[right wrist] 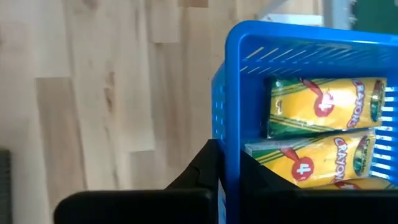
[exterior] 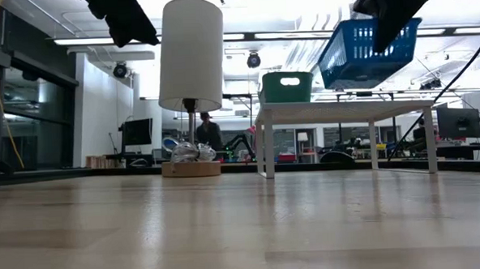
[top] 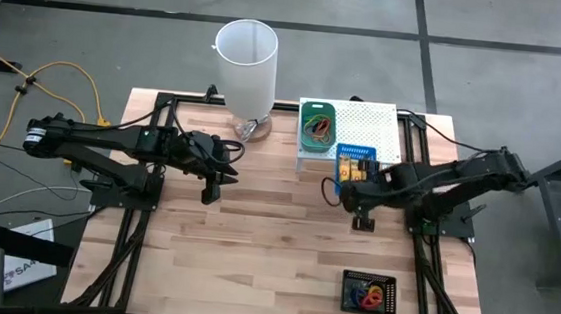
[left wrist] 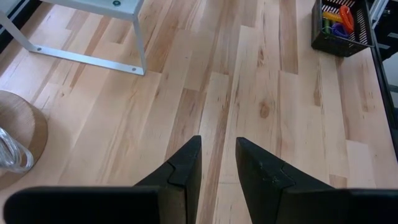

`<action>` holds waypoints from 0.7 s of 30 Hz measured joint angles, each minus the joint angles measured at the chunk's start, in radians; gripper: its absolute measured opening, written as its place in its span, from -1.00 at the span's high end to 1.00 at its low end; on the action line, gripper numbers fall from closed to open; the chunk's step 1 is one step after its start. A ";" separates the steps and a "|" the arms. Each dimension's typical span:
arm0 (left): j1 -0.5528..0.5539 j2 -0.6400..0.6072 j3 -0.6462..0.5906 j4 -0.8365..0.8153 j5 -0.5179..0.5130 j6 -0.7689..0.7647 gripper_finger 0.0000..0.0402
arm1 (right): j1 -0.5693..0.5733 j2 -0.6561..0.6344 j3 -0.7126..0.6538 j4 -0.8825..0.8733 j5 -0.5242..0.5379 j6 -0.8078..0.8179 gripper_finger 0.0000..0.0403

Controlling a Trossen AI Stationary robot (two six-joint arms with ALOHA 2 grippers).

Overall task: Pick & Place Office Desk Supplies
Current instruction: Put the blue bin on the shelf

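Now right gripper [right wrist: 229,163] clamped on blue tray [right wrist: 298,43] wall, tray lifted, tilted; crayon packets [right wrist: 323,106] inside, long axes across jaws. Left gripper [left wrist: 217,158] apart, empty, hovering over bare table [left wrist: 261,93].

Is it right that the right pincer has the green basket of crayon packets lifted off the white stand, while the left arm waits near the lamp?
Not quite: the basket is blue, not green. The right wrist view shows the right pincer shut on the wall of the blue basket holding yellow crayon packets. The low view shows it tilted above the white stand. The left pincer does wait near the lamp.
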 joint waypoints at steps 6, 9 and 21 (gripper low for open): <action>0.000 0.000 0.000 0.000 0.000 0.000 0.53 | -0.106 -0.033 -0.005 -0.008 -0.029 -0.089 0.98; 0.000 0.000 0.000 0.000 0.000 0.000 0.53 | -0.171 -0.066 -0.027 0.018 -0.064 -0.153 0.98; 0.000 0.000 0.000 0.000 0.000 0.000 0.53 | -0.450 -0.103 -0.047 0.097 -0.152 -0.417 0.98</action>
